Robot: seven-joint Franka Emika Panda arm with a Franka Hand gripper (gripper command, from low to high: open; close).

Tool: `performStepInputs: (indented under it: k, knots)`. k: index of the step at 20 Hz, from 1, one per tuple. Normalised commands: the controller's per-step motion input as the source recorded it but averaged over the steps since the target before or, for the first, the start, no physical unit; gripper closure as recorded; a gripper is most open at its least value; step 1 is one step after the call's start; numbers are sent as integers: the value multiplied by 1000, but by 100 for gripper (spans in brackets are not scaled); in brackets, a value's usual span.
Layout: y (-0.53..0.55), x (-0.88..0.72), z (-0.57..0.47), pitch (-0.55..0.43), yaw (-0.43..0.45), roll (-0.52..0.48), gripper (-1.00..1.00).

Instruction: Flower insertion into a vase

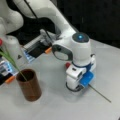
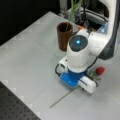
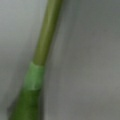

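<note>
The dark-brown vase (image 1: 29,87) (image 2: 64,35) stands upright on the grey table, and a green stem with leaves (image 1: 12,61) (image 2: 72,10) rises out of it. A second flower lies flat on the table, with its red bud (image 1: 67,65) (image 2: 100,70) on one side of the hand and its thin stem (image 1: 100,93) (image 2: 62,97) sticking out on the other. My gripper (image 1: 75,86) (image 2: 73,80) is lowered right onto this lying flower, and the hand hides its fingers. The wrist view is filled by the green stem (image 3: 46,37) with a band of green tape (image 3: 33,76).
My arm's white base (image 1: 13,50) and assorted gear with an orange part (image 1: 48,50) crowd the back of the table behind the vase. A black perforated board (image 2: 15,105) borders the table at a front view's bottom left.
</note>
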Motion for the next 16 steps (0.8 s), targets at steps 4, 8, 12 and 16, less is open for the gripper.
performStepInputs:
  k: [4,8,12,16]
  knots:
    - [180,186,-244,-61,-36,-342,100]
    - [200,258,-354,-61,-20,-322,100]
    - [117,244,-384,-22,-26,-310,100]
    - [0,212,-385,4,-17,-284,100]
